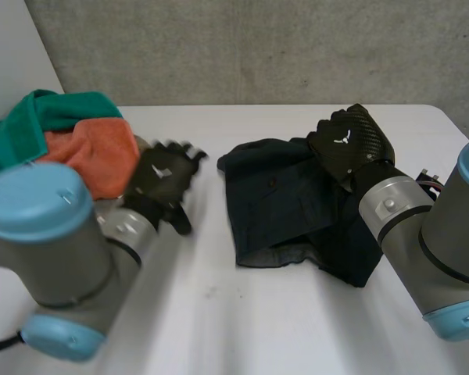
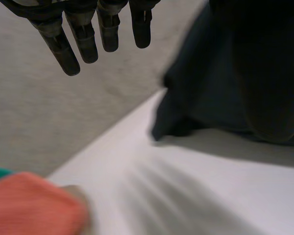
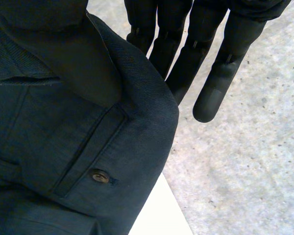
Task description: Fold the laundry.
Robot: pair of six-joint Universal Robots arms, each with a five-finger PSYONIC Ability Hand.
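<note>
Fold barely begun: one hand has the dark garment, the other is free.

The right hand's (image 1: 350, 144) fingers (image 3: 213, 73) are straight and, with the thumb, pinch the dark garment (image 1: 277, 199) at its 1 o'clock edge, near a button (image 3: 99, 176). The left hand's (image 1: 162, 173) fingers (image 2: 83, 41) hang straight and apart, holding nothing, above the table (image 1: 219, 312) at the garment's 9 o'clock. The garment hangs rumpled from the right hand over mid-table. An orange towel (image 1: 94, 156) and a teal towel (image 1: 39, 117) are heaped at the left hand's 10 o'clock. The step looks like spreading; next, the left hand needs a grip on the garment's 9 o'clock edge.
</note>
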